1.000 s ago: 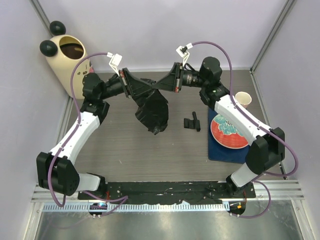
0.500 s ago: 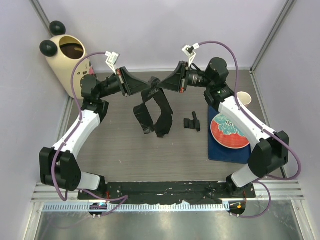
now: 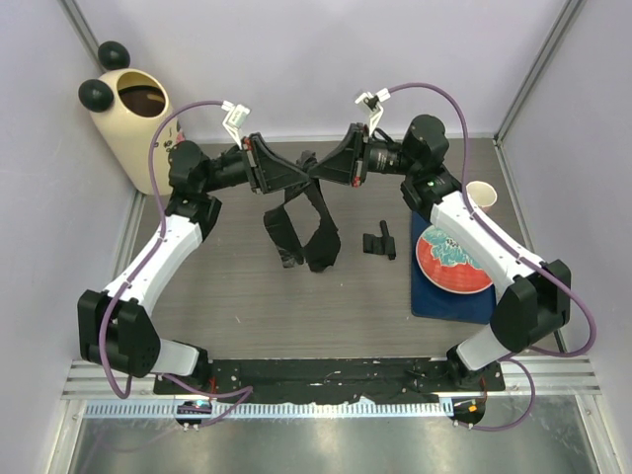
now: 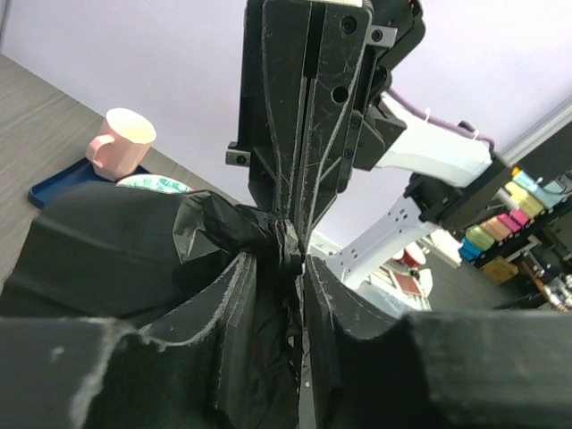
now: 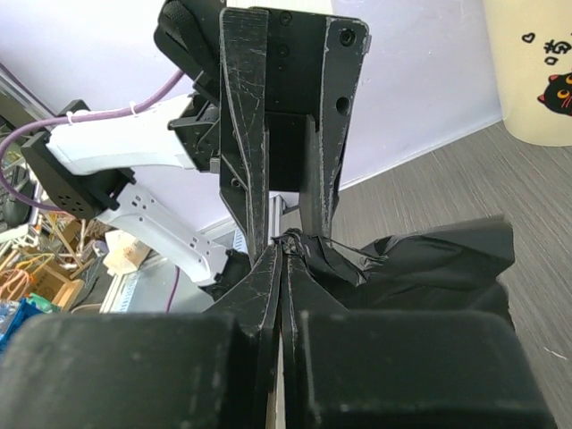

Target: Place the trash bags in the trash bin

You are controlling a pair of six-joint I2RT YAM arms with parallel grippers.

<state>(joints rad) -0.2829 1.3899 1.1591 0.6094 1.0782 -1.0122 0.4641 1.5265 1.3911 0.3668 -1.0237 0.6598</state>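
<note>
A glossy black trash bag (image 3: 314, 232) hangs in a floppy loop above the table's middle, bunched at its top. My right gripper (image 3: 318, 170) comes in from the right and is shut on that bunch; in the right wrist view its jaws (image 5: 284, 250) pinch the black plastic (image 5: 420, 264). My left gripper (image 3: 296, 176) faces it tip to tip. Its fingers (image 5: 246, 134) stand apart, and the bag's knot (image 4: 214, 223) lies loosely between the jaws (image 4: 299, 264). The cream trash bin (image 3: 128, 133) with black ears stands at the far left corner, away from both grippers.
A red plate (image 3: 452, 259) lies on a blue tray (image 3: 434, 301) at the right, with a pale cup (image 3: 479, 196) behind it. A small black object (image 3: 380, 240) lies on the table left of the tray. Walls close in on three sides.
The bag has dropped from a bundle into a hanging loop. My left gripper's fingers have parted and it has shifted slightly right. My right gripper has closed tighter on the bag's top.
</note>
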